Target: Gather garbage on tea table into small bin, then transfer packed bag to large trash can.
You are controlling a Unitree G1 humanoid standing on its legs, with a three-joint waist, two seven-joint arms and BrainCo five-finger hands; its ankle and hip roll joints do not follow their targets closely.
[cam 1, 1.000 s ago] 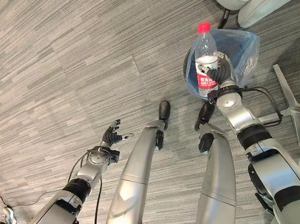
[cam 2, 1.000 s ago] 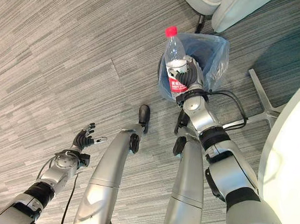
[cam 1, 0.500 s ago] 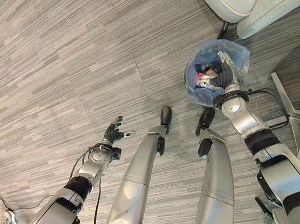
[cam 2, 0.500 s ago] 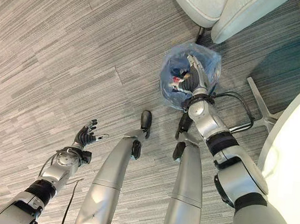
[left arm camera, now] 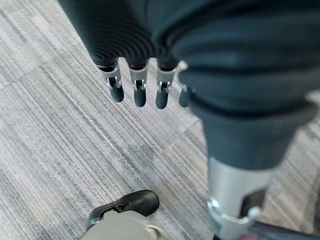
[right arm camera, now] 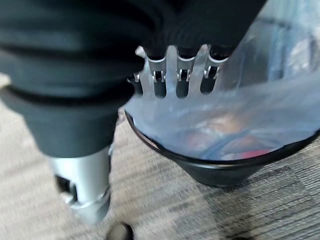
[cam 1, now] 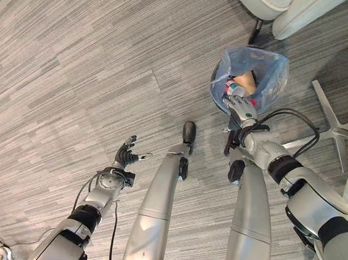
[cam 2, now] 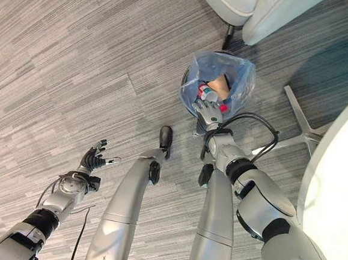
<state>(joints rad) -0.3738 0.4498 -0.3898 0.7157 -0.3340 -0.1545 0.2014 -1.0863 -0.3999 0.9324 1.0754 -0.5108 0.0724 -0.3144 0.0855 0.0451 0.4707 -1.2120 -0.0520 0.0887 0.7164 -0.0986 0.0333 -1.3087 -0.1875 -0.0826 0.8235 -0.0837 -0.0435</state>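
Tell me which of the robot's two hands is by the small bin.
The right hand, open, fingers straight at the near rim of the small bin with its blue bag. The left hand hangs open over bare carpet, far from it.

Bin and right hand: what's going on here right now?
The right hand hovers open at the near rim of the small bin, which stands on the floor lined with a blue bag. The bottle with its red cap lies inside the bag among other rubbish, so nothing is in that hand. The left hand hangs open over the carpet, away from the bin, holding nothing.
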